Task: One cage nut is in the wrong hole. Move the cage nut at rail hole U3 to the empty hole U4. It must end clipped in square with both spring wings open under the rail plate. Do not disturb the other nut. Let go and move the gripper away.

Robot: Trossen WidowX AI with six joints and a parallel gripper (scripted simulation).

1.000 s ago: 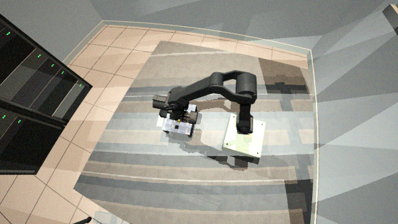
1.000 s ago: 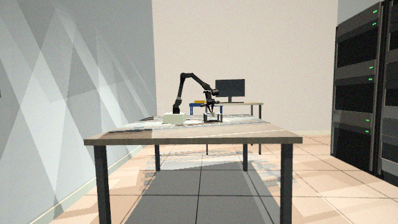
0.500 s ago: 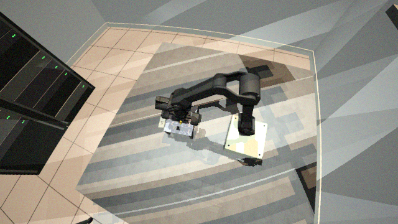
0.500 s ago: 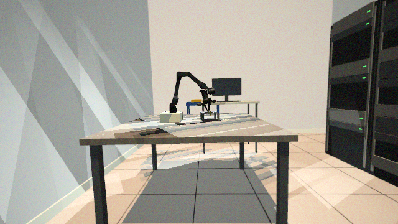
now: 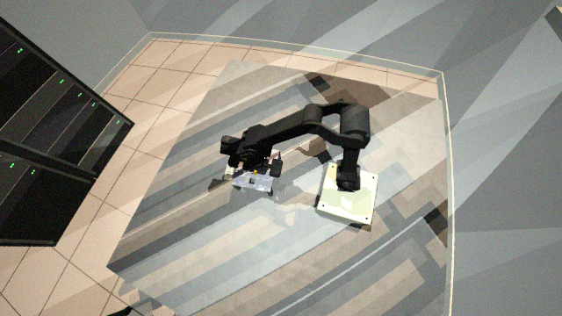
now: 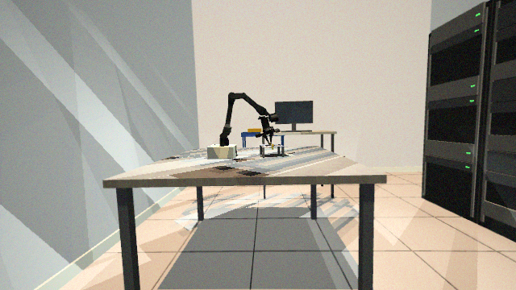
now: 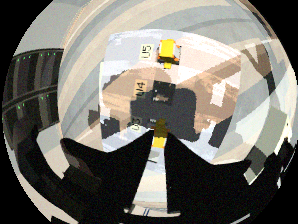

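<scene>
A yellow cage nut (image 7: 160, 134) is clamped between the fingertips of the gripper (image 7: 158, 135), with empty hole U4 (image 7: 163, 92) at twelve o'clock from it in the wrist view.
</scene>
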